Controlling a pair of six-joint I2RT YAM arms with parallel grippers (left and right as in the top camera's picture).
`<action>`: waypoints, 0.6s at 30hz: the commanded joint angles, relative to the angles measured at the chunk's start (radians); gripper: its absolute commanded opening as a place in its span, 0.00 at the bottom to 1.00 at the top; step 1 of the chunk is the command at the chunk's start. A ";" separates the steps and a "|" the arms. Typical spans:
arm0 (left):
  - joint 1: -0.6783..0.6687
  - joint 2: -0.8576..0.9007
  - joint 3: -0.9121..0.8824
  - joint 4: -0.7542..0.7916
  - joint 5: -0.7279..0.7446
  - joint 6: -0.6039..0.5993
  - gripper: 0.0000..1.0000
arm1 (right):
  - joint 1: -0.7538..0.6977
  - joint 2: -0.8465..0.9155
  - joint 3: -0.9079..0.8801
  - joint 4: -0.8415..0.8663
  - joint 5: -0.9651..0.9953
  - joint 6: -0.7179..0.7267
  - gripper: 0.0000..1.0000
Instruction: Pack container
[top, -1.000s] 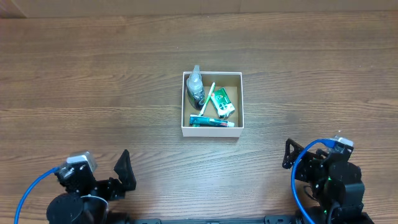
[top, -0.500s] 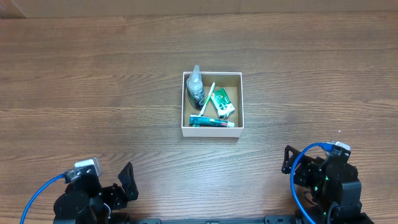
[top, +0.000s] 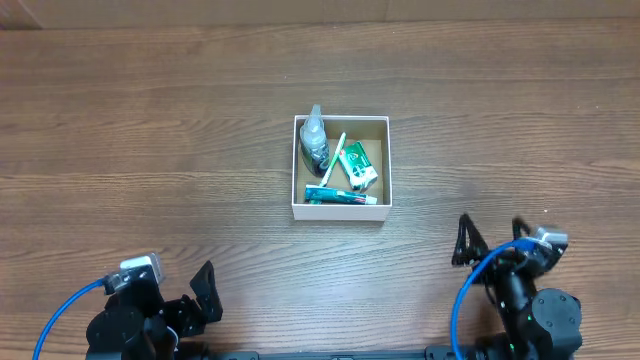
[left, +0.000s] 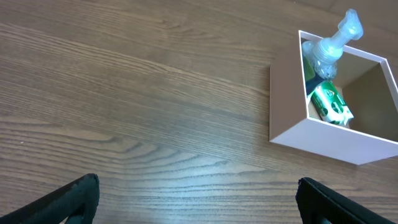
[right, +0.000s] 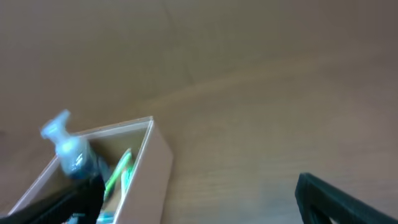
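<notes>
The container (top: 341, 209), a small white-walled box with a brown inside, sits at the table's middle. It holds a clear spray bottle (top: 315, 139), a green packet (top: 356, 166), a white stick (top: 333, 157) and a toothpaste tube (top: 343, 197). It also shows in the left wrist view (left: 323, 134) and the right wrist view (right: 146, 171). My left gripper (top: 205, 290) is open and empty at the front left edge, its fingertips wide apart in the left wrist view (left: 199, 199). My right gripper (top: 465, 243) is open and empty at the front right, seen blurred in the right wrist view (right: 199, 196).
The wooden table (top: 150, 150) stretches round the box on all sides. Blue cables (top: 60, 310) loop by both arm bases at the front edge.
My left arm drew back toward the front edge a second ago and then stayed. My right arm has just tilted and reached forward; its view is motion-blurred. The box is unmoved.
</notes>
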 joint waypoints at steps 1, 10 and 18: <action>0.003 -0.007 -0.004 0.001 -0.006 -0.010 1.00 | -0.006 -0.011 -0.133 0.264 0.003 -0.212 1.00; 0.003 -0.007 -0.004 0.001 -0.006 -0.010 1.00 | -0.006 -0.012 -0.281 0.402 -0.077 -0.246 1.00; 0.003 -0.007 -0.004 0.001 -0.006 -0.010 1.00 | -0.006 -0.012 -0.281 0.402 -0.077 -0.246 1.00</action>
